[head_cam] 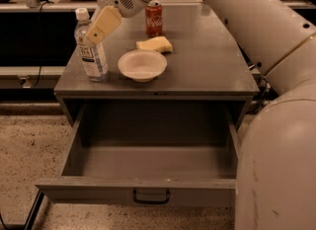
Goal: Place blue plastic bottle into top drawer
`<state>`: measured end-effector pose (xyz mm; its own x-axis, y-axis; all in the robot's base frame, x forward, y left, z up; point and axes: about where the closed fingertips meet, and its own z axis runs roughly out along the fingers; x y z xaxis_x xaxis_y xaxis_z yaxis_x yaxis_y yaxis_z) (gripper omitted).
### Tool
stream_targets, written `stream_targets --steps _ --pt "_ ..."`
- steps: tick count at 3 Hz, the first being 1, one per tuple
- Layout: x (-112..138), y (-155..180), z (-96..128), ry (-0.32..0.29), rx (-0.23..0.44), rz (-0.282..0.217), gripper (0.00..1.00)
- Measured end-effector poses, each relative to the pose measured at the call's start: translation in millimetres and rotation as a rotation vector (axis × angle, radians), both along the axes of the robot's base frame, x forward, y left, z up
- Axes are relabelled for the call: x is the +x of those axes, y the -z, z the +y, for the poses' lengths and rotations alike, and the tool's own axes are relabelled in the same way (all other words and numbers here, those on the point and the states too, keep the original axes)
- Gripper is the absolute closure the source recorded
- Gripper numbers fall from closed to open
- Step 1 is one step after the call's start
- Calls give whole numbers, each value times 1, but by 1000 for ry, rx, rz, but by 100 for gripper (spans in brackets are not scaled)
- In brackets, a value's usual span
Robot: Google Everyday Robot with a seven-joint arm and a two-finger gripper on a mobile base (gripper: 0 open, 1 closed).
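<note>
The blue plastic bottle (92, 48), clear with a white cap and a white label, stands upright at the front left corner of the grey cabinet top (207, 71). My gripper (97, 30) hangs from the arm above, its tan fingers (102, 23) overlapping the bottle's upper part on its right side. The top drawer (148, 187) is pulled fully out below the cabinet top. Its inside is bare, and a dark pull handle sits at the centre of its front panel.
A white bowl (142, 65) sits just right of the bottle. A yellow sponge (155, 44) lies behind it, and a red soda can (154, 19) stands further back. My large white arm fills the right side of the view. Speckled floor surrounds the cabinet.
</note>
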<state>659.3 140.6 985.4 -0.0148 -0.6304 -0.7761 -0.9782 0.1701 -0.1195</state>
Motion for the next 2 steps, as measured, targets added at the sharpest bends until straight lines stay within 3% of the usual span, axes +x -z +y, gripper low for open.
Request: stream_targets --steps 1,2 --pt "-5 23 33 -10 -9 18 0" --pt "-2 36 57 -12 11 31 15"
